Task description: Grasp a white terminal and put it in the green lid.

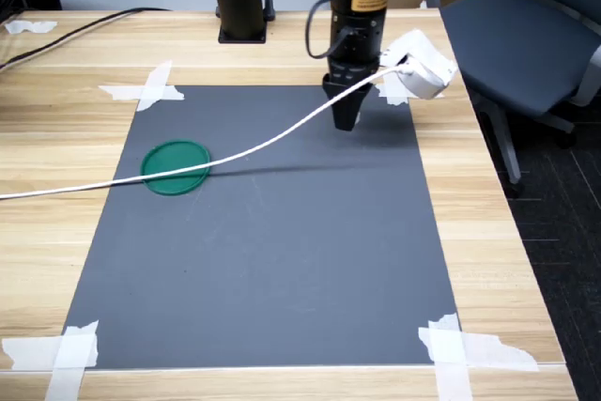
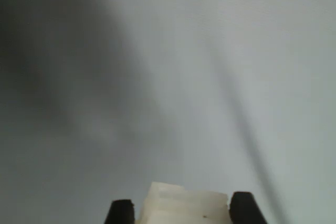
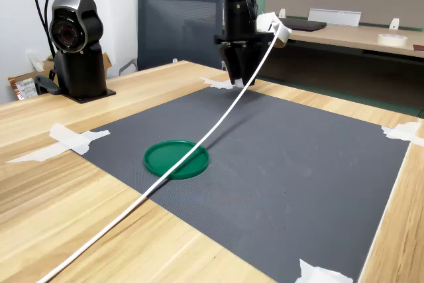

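One green lid [image 1: 176,167] lies flat on my dark mat [image 1: 282,260], at the middle left of the first exterior view, and a white cable [image 1: 272,143] crosses over its middle, running from the far left of the frame up toward the arm. My pincer [image 1: 346,119] points straight down above the mat's upper right, well apart from the lid. In the wrist view I see the white terminal [image 2: 184,205] at the bottom centre, clamped between the two dark fingertips [image 2: 121,212], so the pincer is narrow and holding it. Right of the arm sits the white camera housing [image 1: 420,63]. Tape strips [image 1: 150,89] pin the mat's corners to the wooden surface [image 1: 488,260].
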Controlling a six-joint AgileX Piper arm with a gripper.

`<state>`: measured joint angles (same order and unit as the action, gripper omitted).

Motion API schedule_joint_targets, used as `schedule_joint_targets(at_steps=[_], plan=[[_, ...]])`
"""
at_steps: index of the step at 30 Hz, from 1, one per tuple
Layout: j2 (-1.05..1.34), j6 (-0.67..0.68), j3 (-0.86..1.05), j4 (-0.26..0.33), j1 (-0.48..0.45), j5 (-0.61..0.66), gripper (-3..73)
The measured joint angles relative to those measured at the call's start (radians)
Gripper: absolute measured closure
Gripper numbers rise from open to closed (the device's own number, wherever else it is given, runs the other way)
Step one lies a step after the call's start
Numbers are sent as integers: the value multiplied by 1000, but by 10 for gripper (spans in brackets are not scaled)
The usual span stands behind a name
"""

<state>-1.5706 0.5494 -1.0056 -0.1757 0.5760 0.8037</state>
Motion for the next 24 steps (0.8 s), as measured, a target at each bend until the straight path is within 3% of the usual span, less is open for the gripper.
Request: schedule_joint_targets(at_steps=[9, 24], plan=[[44, 354, 0, 176, -298, -3, 380], [46, 635, 0, 239, -690, -10, 380]])
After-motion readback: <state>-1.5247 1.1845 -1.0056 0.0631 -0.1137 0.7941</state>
